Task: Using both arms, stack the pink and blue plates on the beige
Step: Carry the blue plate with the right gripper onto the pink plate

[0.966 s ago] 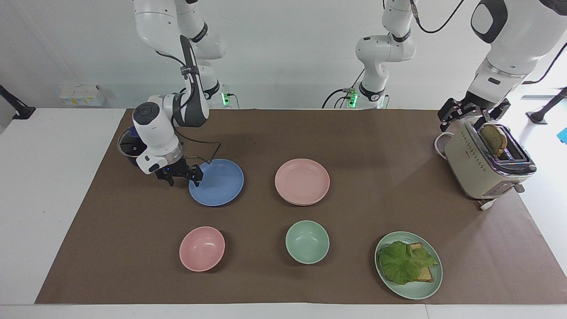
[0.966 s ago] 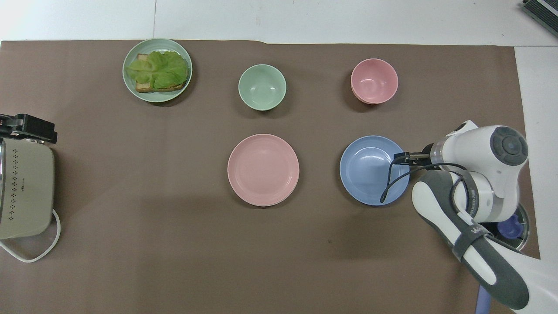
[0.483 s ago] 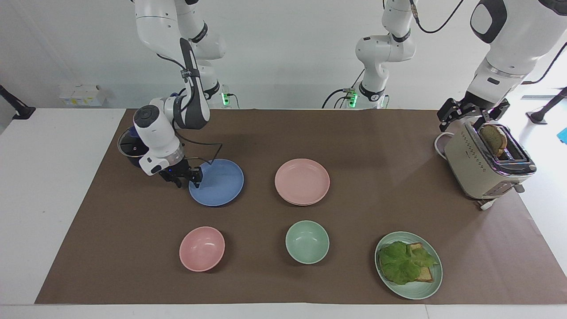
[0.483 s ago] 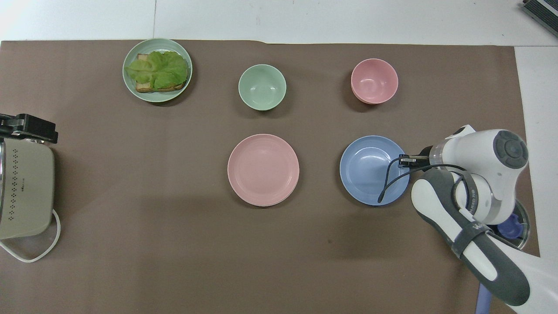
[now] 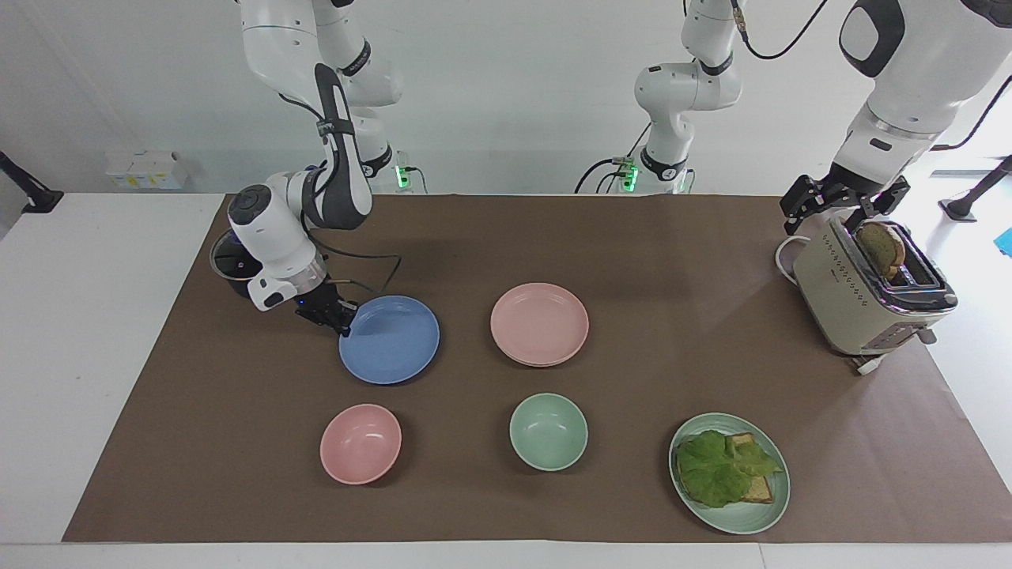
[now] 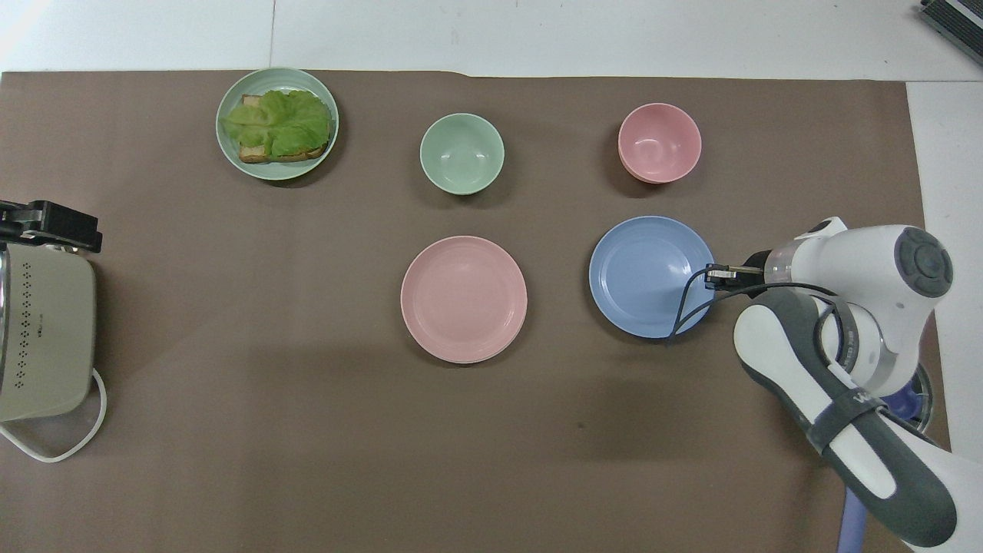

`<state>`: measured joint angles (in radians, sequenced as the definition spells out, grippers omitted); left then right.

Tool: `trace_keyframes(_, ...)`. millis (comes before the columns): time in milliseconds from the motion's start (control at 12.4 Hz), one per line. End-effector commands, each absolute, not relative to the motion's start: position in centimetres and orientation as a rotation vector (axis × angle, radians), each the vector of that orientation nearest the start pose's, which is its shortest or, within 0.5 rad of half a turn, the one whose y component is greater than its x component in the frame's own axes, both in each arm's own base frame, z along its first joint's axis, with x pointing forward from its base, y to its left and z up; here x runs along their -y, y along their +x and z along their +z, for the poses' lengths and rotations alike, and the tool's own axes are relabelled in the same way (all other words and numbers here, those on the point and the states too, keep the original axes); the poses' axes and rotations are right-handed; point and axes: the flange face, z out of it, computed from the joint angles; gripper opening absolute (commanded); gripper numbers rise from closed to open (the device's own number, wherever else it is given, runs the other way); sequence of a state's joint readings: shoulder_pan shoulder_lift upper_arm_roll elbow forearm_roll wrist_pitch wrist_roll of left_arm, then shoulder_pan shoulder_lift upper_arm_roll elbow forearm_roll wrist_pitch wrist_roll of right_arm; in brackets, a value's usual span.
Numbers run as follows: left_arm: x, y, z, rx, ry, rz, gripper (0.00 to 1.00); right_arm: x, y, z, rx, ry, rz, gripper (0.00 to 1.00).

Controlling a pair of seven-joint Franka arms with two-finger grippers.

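The blue plate [image 5: 389,340] [image 6: 649,276] rests on the brown mat at the right arm's end of the table. My right gripper [image 5: 336,312] [image 6: 710,274] is shut on its rim, on the side toward that arm's end. The pink plate [image 5: 539,324] [image 6: 464,299] lies flat mid-table beside it, untouched. A second thin rim line shows under its edge. The beige plate is otherwise hidden. My left gripper [image 5: 844,207] [image 6: 47,226] waits open over the toaster.
A pink bowl [image 5: 360,443], a green bowl [image 5: 548,431] and a green plate with lettuce and toast [image 5: 729,472] stand farther from the robots. The toaster [image 5: 866,296] holds a slice of bread. A dark pot [image 5: 229,265] sits by the right arm.
My right gripper has shut on the blue plate's rim and moved it slightly away from the robots. The left arm has not moved.
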<state>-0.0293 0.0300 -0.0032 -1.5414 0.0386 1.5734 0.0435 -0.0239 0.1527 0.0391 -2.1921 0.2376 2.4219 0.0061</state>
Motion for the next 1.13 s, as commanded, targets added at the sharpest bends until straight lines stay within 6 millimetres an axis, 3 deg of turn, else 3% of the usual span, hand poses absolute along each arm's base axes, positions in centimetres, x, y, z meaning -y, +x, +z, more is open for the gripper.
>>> trace_keyframes(0, 1.2, 55.9, 62.6, -0.130, -3.090, 0.008, 1.00, -1.5, 56.5, 36.1, -0.212, -2.924, -0.136, 0.00)
trace_keyframes(161, 1.2, 55.9, 62.6, -0.127, -3.090, 0.008, 1.00, -2.4, 56.7, 39.4, -0.180, -2.913, -0.155, 0.00)
trace_keyframes(322, 1.2, 55.9, 62.6, -0.130, -3.090, 0.008, 1.00, -3.9, 56.5, 40.3, -0.142, -2.909, -0.161, 0.00)
trace_keyframes(483, 1.2, 55.9, 62.6, -0.130, -3.090, 0.008, 1.00, -6.9, 56.3, 40.5, -0.116, -2.890, -0.157, 0.00)
trace_keyframes(805, 1.2, 55.9, 62.6, -0.130, -3.090, 0.008, 1.00, -13.0, 55.7, 41.0, -0.248, -2.861, -0.156, 0.00)
trace_keyframes(1046, 1.2, 55.9, 62.6, -0.127, -3.090, 0.008, 1.00, -17.7, 55.0, 40.2, -0.250, -2.848, -0.167, 0.00)
